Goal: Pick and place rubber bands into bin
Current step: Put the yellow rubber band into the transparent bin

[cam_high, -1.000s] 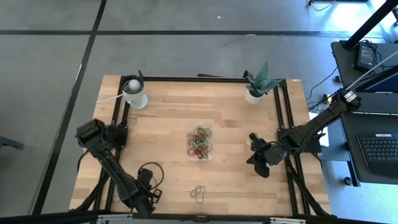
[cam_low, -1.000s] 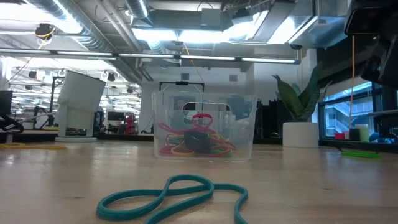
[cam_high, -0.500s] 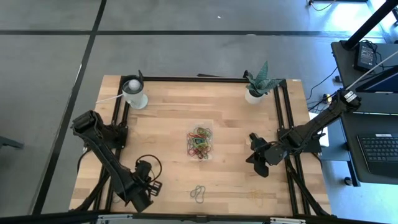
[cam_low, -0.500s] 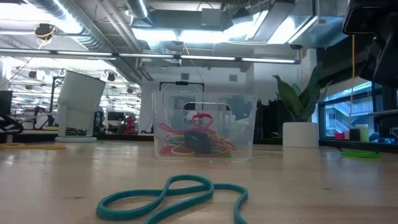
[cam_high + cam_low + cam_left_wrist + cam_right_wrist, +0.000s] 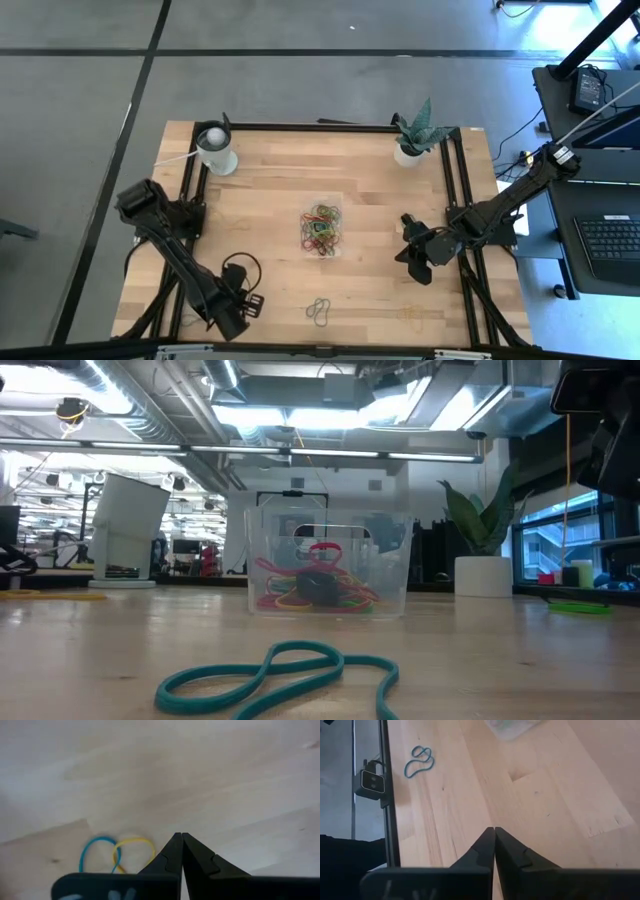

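The bin (image 5: 322, 228) is a clear low box at the table's middle, and in the low view the bin (image 5: 325, 565) shows a tangle of coloured rubber bands (image 5: 315, 588) inside. A teal band (image 5: 318, 312) lies loose near the near edge, also the teal band (image 5: 275, 675) (image 5: 419, 761). A blue band (image 5: 99, 854) and a yellow band (image 5: 133, 851) lie flat just ahead of my left gripper (image 5: 181, 836), which is shut above the wood near the near-left corner (image 5: 243, 303). My right gripper (image 5: 494, 829) is shut and hovers right of the bin (image 5: 405, 256).
A white cup (image 5: 216, 150) stands at the far left and a potted plant (image 5: 412, 140) at the far right. A green band (image 5: 580, 607) and a pale band (image 5: 412, 315) lie toward the right. The low camera (image 5: 371, 781) sits at the near edge. Black rails line both sides.
My left arm's upper joint has swung a little toward the table's left edge, while its gripper has stayed near the near-left corner. The bands and the bin lie as before.
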